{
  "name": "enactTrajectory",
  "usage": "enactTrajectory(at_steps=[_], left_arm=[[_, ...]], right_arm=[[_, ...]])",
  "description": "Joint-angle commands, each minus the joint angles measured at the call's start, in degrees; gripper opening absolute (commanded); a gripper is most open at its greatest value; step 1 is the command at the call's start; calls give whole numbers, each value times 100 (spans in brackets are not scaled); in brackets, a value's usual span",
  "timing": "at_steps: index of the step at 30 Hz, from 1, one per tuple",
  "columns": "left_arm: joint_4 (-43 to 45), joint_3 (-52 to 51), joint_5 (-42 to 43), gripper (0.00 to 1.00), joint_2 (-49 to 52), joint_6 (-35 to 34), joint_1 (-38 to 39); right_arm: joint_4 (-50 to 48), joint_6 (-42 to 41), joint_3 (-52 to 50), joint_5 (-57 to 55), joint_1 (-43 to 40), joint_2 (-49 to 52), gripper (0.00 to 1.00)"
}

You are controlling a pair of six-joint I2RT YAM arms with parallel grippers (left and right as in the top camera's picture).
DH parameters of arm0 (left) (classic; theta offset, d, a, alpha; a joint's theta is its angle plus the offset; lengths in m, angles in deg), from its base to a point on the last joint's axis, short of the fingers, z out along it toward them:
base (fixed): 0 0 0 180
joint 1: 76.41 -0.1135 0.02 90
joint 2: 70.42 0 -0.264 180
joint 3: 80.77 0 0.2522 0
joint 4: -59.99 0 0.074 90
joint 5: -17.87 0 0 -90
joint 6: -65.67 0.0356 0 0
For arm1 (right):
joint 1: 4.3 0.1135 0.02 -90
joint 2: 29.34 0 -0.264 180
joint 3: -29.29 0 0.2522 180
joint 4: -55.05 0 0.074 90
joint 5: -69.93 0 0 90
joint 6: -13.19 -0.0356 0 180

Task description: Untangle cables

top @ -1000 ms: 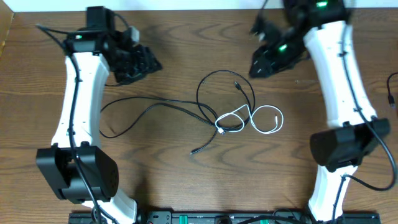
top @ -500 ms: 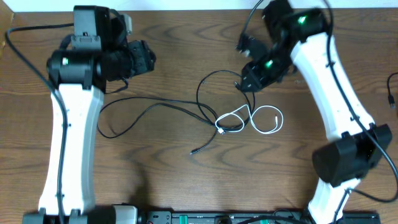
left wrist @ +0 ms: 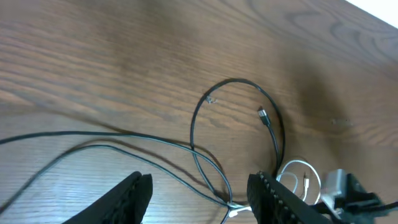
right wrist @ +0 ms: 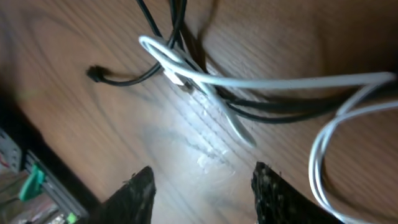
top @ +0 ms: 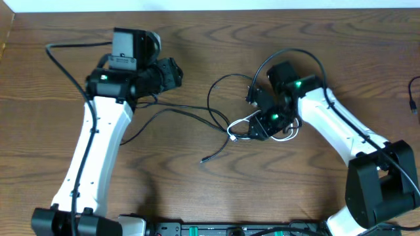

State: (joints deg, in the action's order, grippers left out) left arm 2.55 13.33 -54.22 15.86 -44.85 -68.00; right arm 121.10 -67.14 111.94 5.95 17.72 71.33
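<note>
On the wooden table (top: pixel 197 196), the white cable (right wrist: pixel 348 81) and black cable (left wrist: pixel 236 79) tangle. The right gripper (right wrist: pixel 202 186) hangs over the tangle and the left gripper (left wrist: pixel 199 193) is well apart from it. Both have their jaws apart.

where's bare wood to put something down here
Bare: the near strip of the table between the arms, below the black cable; also the far right corner. Crowded: the centre, where it crosses the white cable by the right gripper.
</note>
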Motion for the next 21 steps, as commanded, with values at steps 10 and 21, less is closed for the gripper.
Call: enactTrajectory(at_steps=[10,21], left_arm=[[153,-138,92,55,214,-212,107],[404,-138,87,56,522,-708,271]], right_arm=[[-2028,-83,-782,-280,175,24,46],[-2114,-1410,-549,-402,125,-22,1]])
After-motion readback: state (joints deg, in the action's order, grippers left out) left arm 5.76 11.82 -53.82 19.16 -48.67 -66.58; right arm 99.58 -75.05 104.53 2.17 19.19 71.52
